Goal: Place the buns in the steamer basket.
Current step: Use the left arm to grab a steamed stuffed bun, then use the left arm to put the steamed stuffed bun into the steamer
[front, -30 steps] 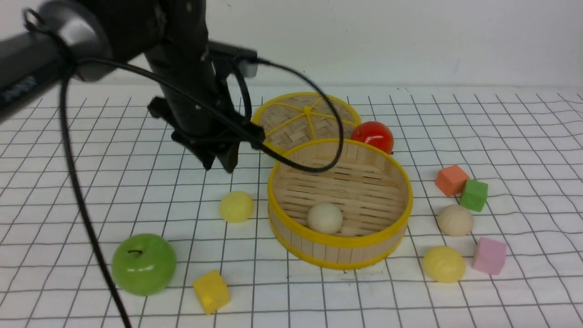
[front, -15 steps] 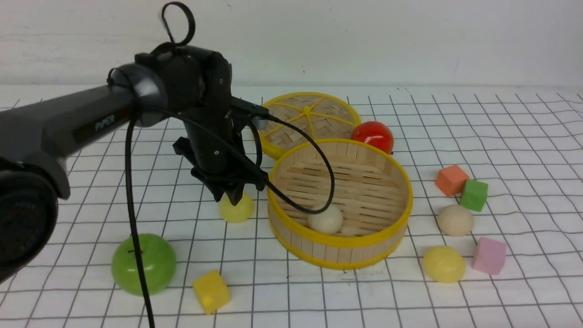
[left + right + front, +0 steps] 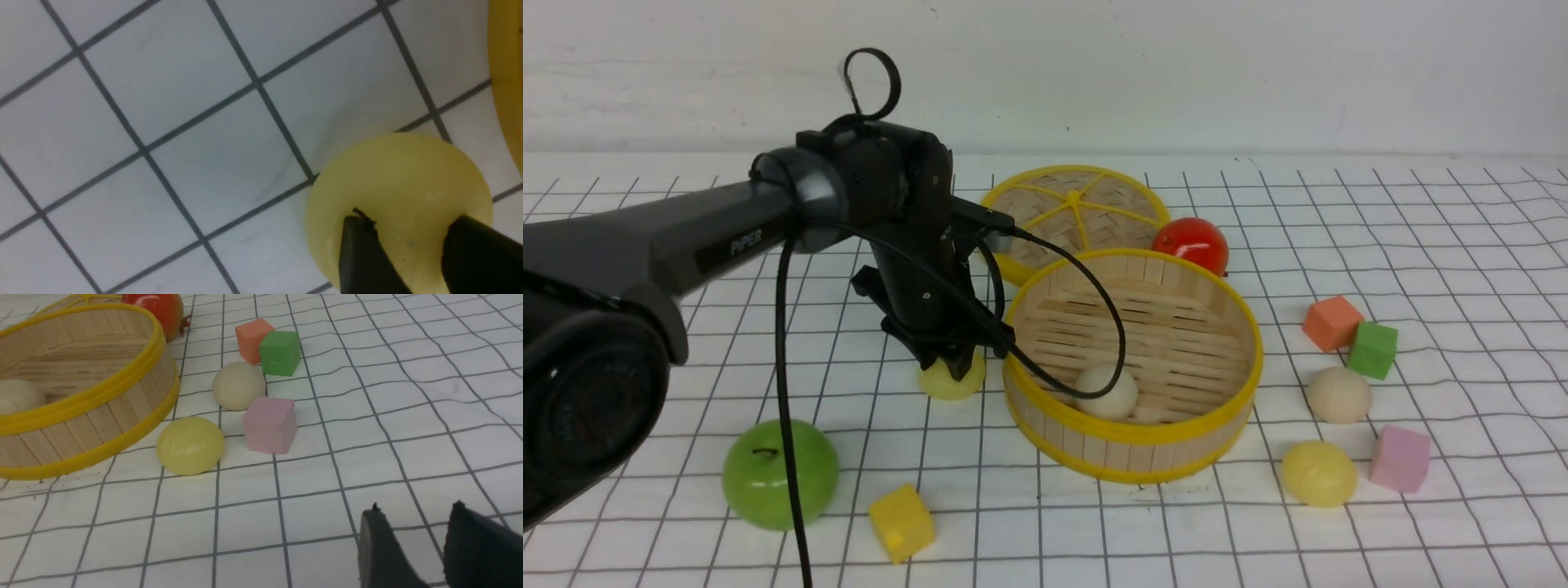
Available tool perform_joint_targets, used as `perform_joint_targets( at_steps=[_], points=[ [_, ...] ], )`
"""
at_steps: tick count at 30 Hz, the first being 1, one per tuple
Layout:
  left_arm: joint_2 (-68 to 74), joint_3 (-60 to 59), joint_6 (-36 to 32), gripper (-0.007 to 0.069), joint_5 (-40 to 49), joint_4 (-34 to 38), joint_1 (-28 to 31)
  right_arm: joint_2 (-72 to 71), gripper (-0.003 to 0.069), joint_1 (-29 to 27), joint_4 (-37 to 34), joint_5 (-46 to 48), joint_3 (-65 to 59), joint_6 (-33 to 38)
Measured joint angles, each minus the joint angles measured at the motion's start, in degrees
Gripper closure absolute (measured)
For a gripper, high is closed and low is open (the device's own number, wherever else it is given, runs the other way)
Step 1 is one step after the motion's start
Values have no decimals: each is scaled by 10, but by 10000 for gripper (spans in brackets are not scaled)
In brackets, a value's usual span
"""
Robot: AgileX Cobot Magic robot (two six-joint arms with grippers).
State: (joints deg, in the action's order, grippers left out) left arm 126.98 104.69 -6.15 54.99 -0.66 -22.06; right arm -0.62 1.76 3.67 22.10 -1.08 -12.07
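The steamer basket (image 3: 1135,429) stands mid-table with one off-white bun (image 3: 1105,392) on its slatted floor. A pale yellow bun (image 3: 947,384) lies on the cloth just left of the basket. My left gripper (image 3: 949,365) is down on top of it, jaws apart. In the left wrist view the fingertips (image 3: 359,228) frame the bun (image 3: 396,175), with the basket rim (image 3: 506,81) beside it. A beige bun (image 3: 1338,394) and a second yellow bun (image 3: 1319,472) lie right of the basket. My right gripper (image 3: 414,510) is open and empty, low over the cloth, short of those buns (image 3: 190,445).
The flat woven lid (image 3: 1074,214) and a red tomato (image 3: 1191,243) sit behind the basket. A green apple (image 3: 780,474) and a yellow cube (image 3: 901,521) are at the front left. Orange (image 3: 1332,322), green (image 3: 1372,349) and pink (image 3: 1400,458) cubes surround the right-hand buns.
My left arm has come down and forward from above the cloth onto the yellow bun left of the basket. The buns and the basket have not moved.
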Motion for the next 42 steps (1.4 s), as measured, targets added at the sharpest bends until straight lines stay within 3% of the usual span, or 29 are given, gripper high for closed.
perform_joint_targets(
  at_steps=[4, 8, 10, 19, 24, 29, 35, 37, 40, 42],
  points=[
    [0, 0, 0, 397, -9, 0, 0, 0, 418, 0, 0, 0, 0, 0],
    [0, 0, 0, 585, -4, -1, 0, 0, 418, 0, 0, 0, 0, 0],
    [0, 1, 1, 637, 3, -5, 0, 0, 418, 0, 0, 0, 0, 0],
    [-78, -2, 45, 638, 74, -21, -5, 0, 418, 0, 0, 0, 0, 0],
    [-144, -1, 42, 638, 64, -6, -37, 0, 418, 0, 0, 0, 0, 0],
    [-139, 0, 33, 638, -25, 34, -98, 0, 418, 0, 0, 0, 0, 0],
    [-63, -1, 33, 621, -152, 35, -110, 0, 418, 0, 0, 0, 0, 0],
    [-46, -1, 33, 599, -174, 32, -108, 0, 418, 0, 0, 0, 0, 0],
    [-21, -2, 33, 499, -206, 29, -102, 0, 418, 0, 0, 0, 0, 0],
    [-16, -2, 34, 386, -215, 28, -101, 0, 418, 0, 0, 0, 0, 0]
  ],
)
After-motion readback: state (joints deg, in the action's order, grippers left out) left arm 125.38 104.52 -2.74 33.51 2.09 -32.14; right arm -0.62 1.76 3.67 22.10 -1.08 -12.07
